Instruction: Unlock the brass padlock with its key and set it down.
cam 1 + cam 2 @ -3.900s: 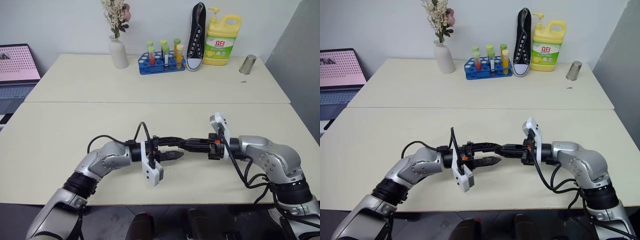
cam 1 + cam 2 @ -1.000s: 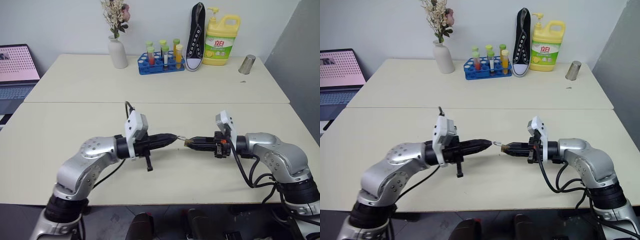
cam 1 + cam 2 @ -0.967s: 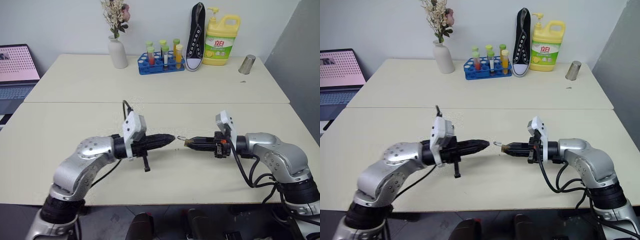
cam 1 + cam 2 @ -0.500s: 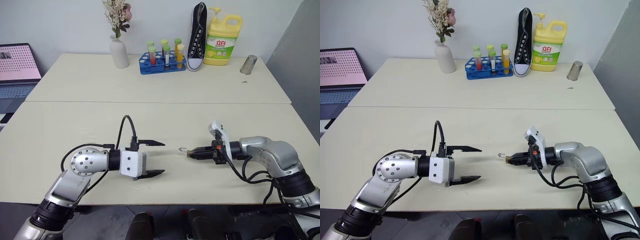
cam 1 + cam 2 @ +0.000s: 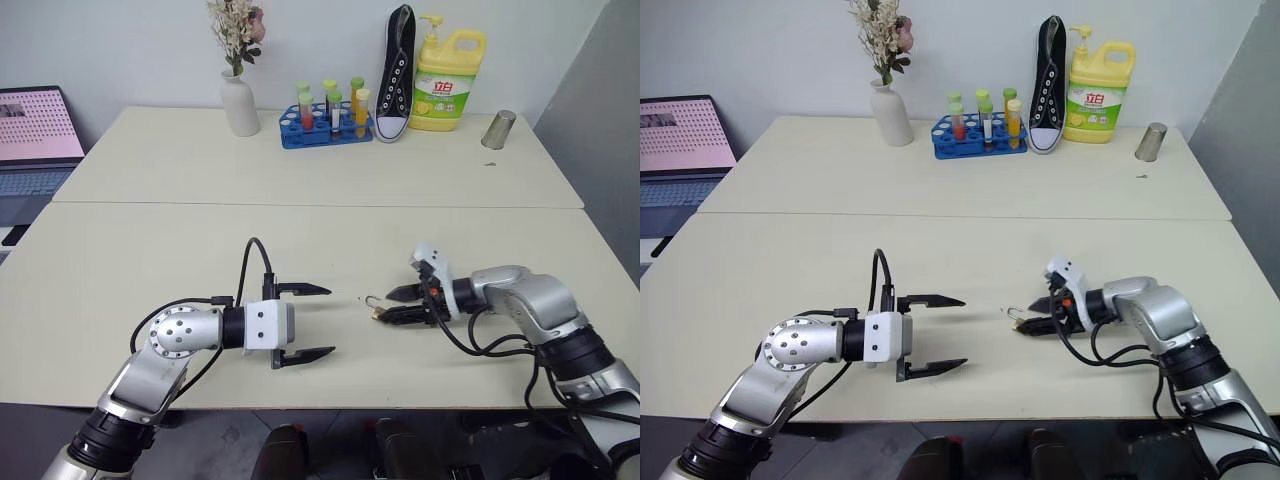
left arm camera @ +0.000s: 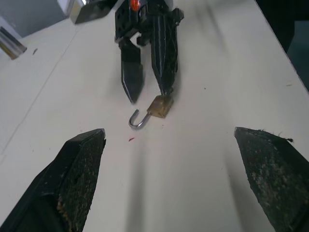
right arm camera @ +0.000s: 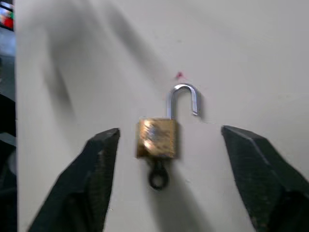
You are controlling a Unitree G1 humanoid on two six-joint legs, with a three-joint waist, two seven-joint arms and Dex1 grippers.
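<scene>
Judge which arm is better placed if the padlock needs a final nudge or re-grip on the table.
Right. The right gripper sits open right at the brass padlock, which lies on the table with shackle open. The left gripper is open but farther away.

Two cream counters butt together: near counter (image 5: 120, 260), far counter (image 5: 160, 160). Landmark is the blue tube rack (image 5: 325, 128) on the far counter. White vase (image 5: 240, 108) sits beside it toward the laptop side; black sneaker (image 5: 393, 75), yellow detergent bottle (image 5: 447, 70) and metal cup (image 5: 497, 129) line up on its other side. Brass padlock (image 5: 378, 313) lies flat on the near counter, well apart from the rack, shackle swung open, key (image 7: 157, 178) in its base.
</scene>
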